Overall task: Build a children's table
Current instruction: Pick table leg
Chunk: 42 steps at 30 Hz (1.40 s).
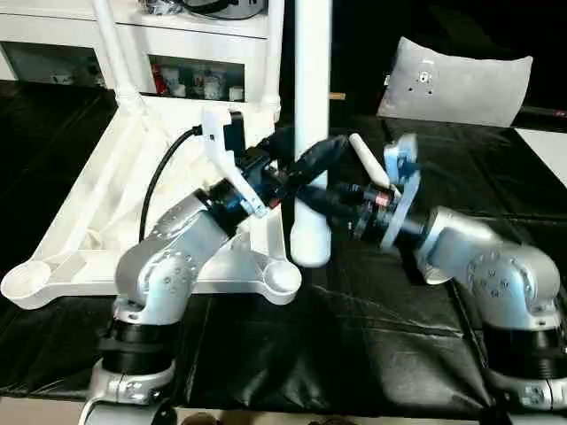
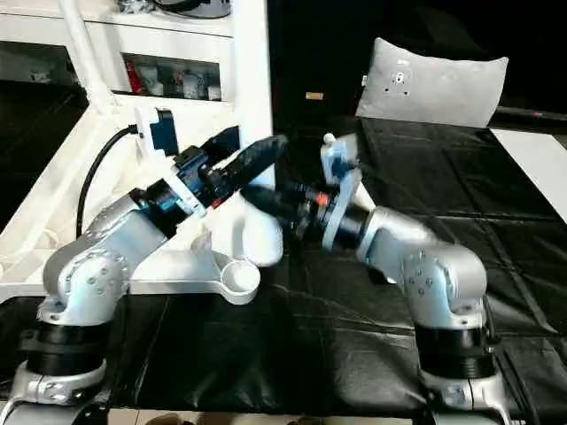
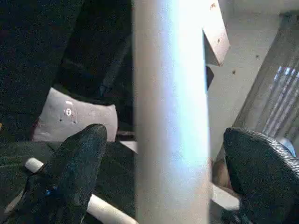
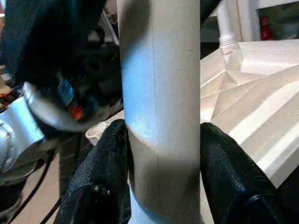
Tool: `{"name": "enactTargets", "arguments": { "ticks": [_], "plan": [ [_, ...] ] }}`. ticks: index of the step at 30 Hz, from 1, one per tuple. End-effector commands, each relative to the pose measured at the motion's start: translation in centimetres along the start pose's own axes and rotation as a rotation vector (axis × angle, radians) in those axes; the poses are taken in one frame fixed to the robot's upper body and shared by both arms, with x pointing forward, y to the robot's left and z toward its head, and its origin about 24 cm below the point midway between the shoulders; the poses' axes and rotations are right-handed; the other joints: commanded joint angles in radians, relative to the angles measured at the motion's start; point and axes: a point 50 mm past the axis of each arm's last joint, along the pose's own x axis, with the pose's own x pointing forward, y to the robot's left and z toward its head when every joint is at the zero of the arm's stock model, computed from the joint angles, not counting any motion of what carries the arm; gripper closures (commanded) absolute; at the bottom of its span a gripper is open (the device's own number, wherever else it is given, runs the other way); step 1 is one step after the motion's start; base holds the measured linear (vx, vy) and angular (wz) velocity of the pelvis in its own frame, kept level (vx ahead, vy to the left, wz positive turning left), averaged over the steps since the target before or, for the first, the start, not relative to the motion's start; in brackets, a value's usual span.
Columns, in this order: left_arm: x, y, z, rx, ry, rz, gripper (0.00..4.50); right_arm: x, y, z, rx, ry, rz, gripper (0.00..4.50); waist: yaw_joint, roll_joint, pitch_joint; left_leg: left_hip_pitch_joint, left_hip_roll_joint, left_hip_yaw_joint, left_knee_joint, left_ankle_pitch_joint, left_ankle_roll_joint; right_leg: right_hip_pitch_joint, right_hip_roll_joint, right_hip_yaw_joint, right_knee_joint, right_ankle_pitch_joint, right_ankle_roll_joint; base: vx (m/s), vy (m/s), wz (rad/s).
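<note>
Your right claw (image 4: 161, 177) is clamped around the upright white tube leg (image 1: 311, 133), its two black fingers (image 4: 100, 172) pressed against opposite sides of the tube. Your left claw (image 3: 163, 172) stands spread wide around the same leg, with both fingertips (image 3: 77, 163) clear of it. The leg's flared end hangs in the air near the near corner socket (image 1: 282, 277) of the upside-down children's table (image 1: 106, 204), which lies on the black tabletop (image 1: 372, 336) with two other legs (image 1: 113, 53) already standing in its far sockets. Another loose leg (image 1: 368, 159) lies beyond your right wrist.
</note>
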Motion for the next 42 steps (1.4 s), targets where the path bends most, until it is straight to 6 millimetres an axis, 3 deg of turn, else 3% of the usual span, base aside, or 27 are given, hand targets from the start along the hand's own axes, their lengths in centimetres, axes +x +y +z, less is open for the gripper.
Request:
{"name": "enactTargets", "arguments": {
  "ticks": [1, 11, 28, 31, 35, 39, 41, 42],
  "plan": [
    [0.2, -0.1, 0.4, -0.006, -0.020, -0.035, 0.32, -0.4, 0.5, 0.8, -0.034, -0.035, 0.042, 2.68, 0.005, 0.006, -0.068, 0.004, 0.019, 0.006, -0.069, -0.131, -0.030, 0.057, -0.051, 0.028, -0.073, -0.166, -0.149, 0.000, 0.000, 0.00],
    [-0.7, -1.4, -0.2, -0.096, 0.061, -0.208, 0.32, -1.1, 0.2, 0.0, -0.045, 0.011, 0.071, 2.68, 0.005, 0.011, -0.067, 0.005, 0.020, 0.005, -0.070, -0.153, -0.029, 0.055, -0.050, 0.027, -0.074, -0.201, -0.157, 0.000, 0.000, 0.00],
    [-0.7, -0.8, -0.1, -0.085, 0.079, -0.188, 0.32, -1.2, 0.2, -0.3, -0.079, 0.024, 0.096, 2.68, 0.005, 0.015, -0.068, 0.006, 0.019, 0.005, -0.068, -0.148, -0.023, 0.057, -0.049, 0.026, -0.072, -0.174, -0.172, 0.000, 0.000, 0.00],
    [-0.8, -0.4, 0.0, -0.033, 0.084, -0.178, 0.32, -1.3, 0.2, -0.5, -0.080, 0.027, 0.101, 2.68, 0.005, 0.015, -0.069, 0.007, 0.020, 0.005, -0.069, -0.152, -0.021, 0.057, -0.049, 0.026, -0.073, -0.174, -0.168, 0.000, 0.000, 0.00],
    [-1.2, 0.6, 0.0, 0.185, 0.130, -0.157, 0.32, -1.5, 0.3, -0.9, -0.074, 0.040, 0.109, 2.68, 0.005, 0.018, -0.070, 0.009, 0.021, 0.002, -0.071, -0.155, -0.016, 0.058, -0.050, 0.027, -0.075, -0.178, -0.151, 0.000, 0.000, 0.00],
    [-1.5, 1.4, 0.0, 0.262, 0.170, -0.128, 0.41, -1.6, 0.2, -1.3, -0.070, 0.048, 0.107, 2.68, 0.007, 0.025, -0.070, 0.009, 0.021, 0.002, -0.070, -0.152, -0.028, 0.056, -0.052, 0.026, -0.069, -0.144, -0.172, 0.000, 0.000, 0.00],
    [-1.7, 1.8, -0.1, 0.299, 0.201, -0.120, 0.70, -1.6, 0.2, -1.6, -0.069, 0.054, 0.106, 2.68, 0.006, 0.022, -0.071, 0.008, 0.021, 0.003, -0.070, -0.155, -0.029, 0.058, -0.051, 0.026, -0.068, -0.140, -0.181, 0.000, 0.000, 0.00],
    [-1.8, 2.0, -0.3, 0.326, 0.226, -0.120, 0.77, -1.6, 0.2, -1.6, -0.068, 0.055, 0.105, 2.69, 0.007, 0.026, -0.070, 0.009, 0.019, 0.003, -0.070, -0.159, -0.029, 0.057, -0.051, 0.026, -0.069, -0.149, -0.179, 0.000, 0.000, 0.00]
  ]
}}
